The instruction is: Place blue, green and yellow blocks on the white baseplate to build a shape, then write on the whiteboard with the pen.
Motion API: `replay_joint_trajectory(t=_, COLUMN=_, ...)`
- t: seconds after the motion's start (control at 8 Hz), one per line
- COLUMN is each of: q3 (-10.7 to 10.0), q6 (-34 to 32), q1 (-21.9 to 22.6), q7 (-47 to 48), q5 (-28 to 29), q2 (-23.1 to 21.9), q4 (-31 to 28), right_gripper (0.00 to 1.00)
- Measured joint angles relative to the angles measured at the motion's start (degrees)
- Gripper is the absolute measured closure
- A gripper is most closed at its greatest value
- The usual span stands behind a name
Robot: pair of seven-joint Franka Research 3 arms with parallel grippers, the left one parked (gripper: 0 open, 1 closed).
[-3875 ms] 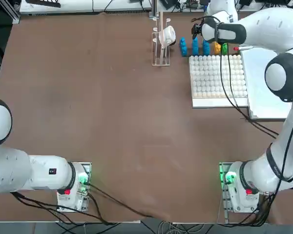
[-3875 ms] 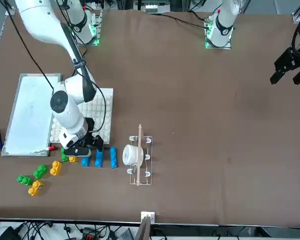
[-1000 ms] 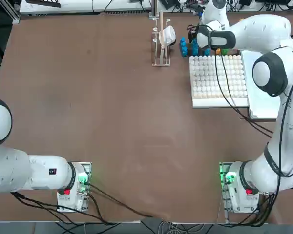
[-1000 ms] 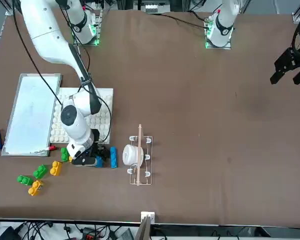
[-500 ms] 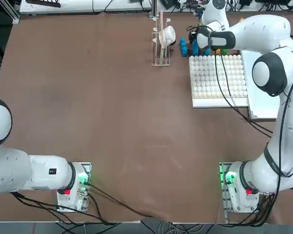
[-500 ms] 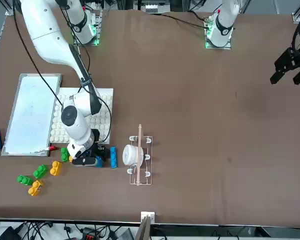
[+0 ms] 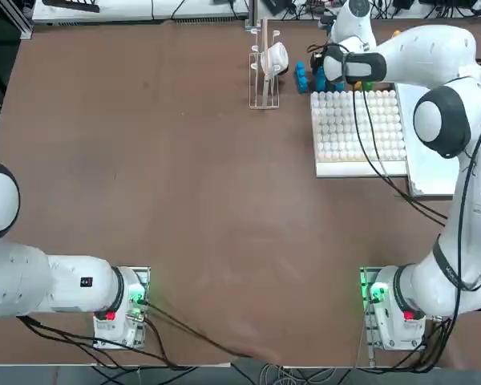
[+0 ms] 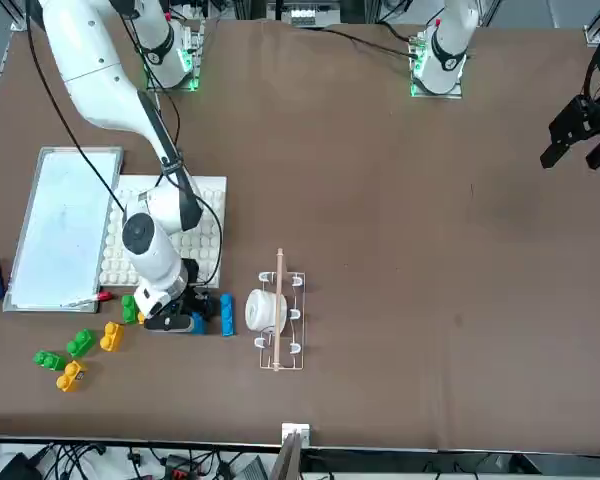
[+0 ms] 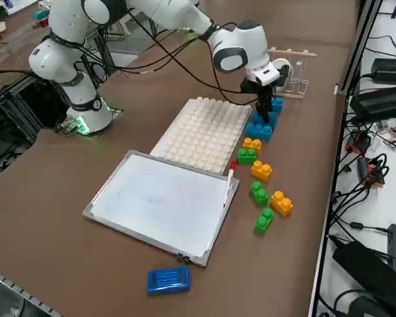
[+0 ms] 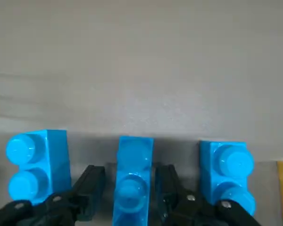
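Claw: right claw [image 10: 129,176] is down at the tabletop [image 7: 184,176], past the far edge of the studded plate – its fingers [image 10: 92,181] stand released, one on each side of the middle blue block [image 10: 134,155], with a slim gap showing on one side.
Blue blocks: three in a row on the tabletop, the middle one flanked by a second [image 10: 37,165] and a third [image 10: 228,165], all apart from each other.
Green and yellow blocks: a loose string [image 9: 261,171] on the tabletop, running from the plate's corner on past the end of the whiteboard.
Baseplate: white studded plate [image 9: 204,132] lies flat and bare, with the whiteboard just beside it.
Whiteboard: framed board [image 9: 158,201] – flat, next to the plate.
Pen: marker [image 9: 229,179] lies along the board's short edge, red end toward the plate.
Slab: smooth blue slab [image 9: 168,280] sits alone off the board's other end.
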Motion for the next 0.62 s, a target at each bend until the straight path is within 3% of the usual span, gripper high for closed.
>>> replay_joint_trajectory(t=0.38, q3=-0.02, q6=-0.36, q1=0.00, q7=-0.09, q5=-0.06, q2=-0.03, q4=0.03, right_gripper=0.58)
replay_joint_trajectory(t=0.62, q3=-0.02, q6=-0.91, q1=0.00, q7=-0.16, q5=-0.07, q2=-0.13, q4=0.11, right_gripper=0.61)
